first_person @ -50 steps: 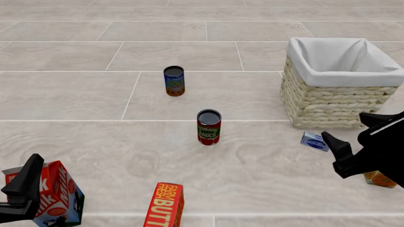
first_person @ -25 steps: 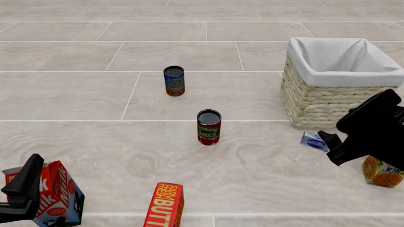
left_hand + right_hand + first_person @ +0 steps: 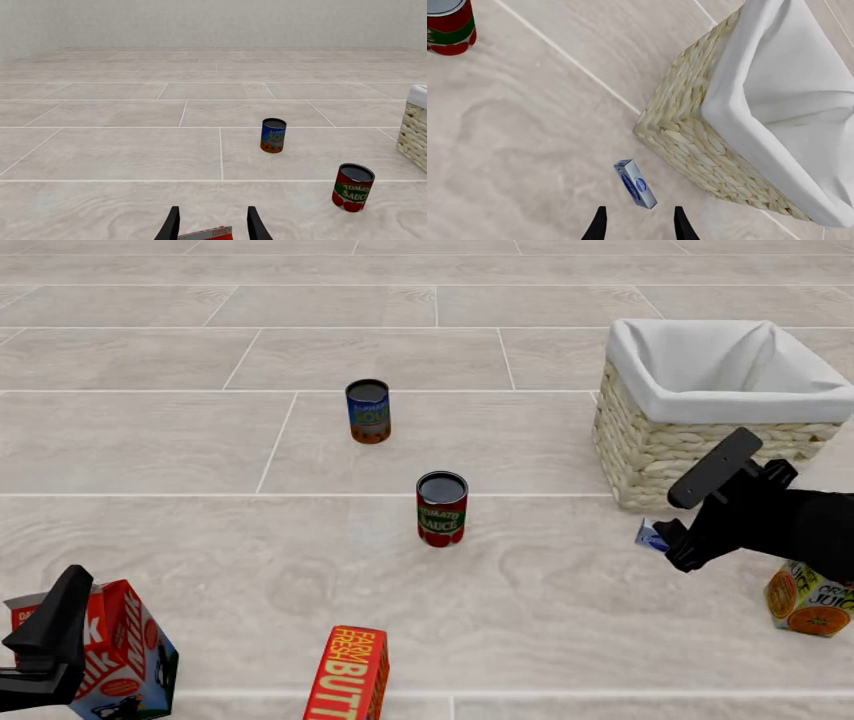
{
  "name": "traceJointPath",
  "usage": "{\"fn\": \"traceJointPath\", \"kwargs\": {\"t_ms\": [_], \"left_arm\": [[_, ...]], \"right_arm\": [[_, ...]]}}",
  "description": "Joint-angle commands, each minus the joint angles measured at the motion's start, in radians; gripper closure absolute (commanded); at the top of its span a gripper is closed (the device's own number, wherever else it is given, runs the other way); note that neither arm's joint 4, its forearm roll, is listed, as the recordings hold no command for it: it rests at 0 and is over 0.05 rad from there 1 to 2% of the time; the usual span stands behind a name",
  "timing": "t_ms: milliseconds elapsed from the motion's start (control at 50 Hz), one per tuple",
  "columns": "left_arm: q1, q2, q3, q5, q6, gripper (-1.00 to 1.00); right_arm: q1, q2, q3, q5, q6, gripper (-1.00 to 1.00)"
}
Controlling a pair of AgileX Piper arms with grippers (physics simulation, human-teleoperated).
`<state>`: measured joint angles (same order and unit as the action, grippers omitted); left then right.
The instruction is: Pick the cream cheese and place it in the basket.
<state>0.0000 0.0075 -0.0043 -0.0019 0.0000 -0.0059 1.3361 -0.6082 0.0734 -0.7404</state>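
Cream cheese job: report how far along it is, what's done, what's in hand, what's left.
Done: the right gripper hangs over the cream cheese, fingers open. In hand: nothing is gripped; the box lies on the floor beside the basket, apart from it. The left gripper sits idle near the milk carton. Left: lower, close on the box, lift it and drop it in the basket, which holds nothing visible.

Pale blue cream cheese (image 3: 636, 183) stands on edge just beside the white-lined wicker basket (image 3: 707, 150)

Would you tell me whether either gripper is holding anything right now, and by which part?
Nothing is held. The right gripper is open above the cream cheese; the left gripper is open too.
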Motion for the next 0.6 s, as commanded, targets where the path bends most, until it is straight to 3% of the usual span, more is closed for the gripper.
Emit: {"fn": "traceJointPath", "kwargs": {"t_ms": [20,40,320,480,520,600], "left_arm": [[0.0,0.0,0.0,0.0,0.0,-1.0],[0.0,0.0,0.0,0.0,0.0,-1.0],[0.0,0.0,0.0,0.0,0.0,-1.0],[0.0,0.0,0.0,0.0,0.0,-1.0],[0.0,0.0,0.0,0.0,0.0,-1.0],[0.0,0.0,0.0,0.0,0.0,-1.0]], "right_arm": [[-0.031,0.125,-0.056,0.003,-0.055,-1.0],[-0.039,0.139,-0.05,-0.005,-0.081,-1.0],[-0.033,0.194,-0.101,0.017,-0.047,-1.0],[-0.047,0.228,-0.107,0.001,-0.094,-1.0],[-0.034,0.224,-0.134,0.024,-0.055,-1.0],[-0.033,0.244,-0.126,0.015,-0.072,-1.0]]}}
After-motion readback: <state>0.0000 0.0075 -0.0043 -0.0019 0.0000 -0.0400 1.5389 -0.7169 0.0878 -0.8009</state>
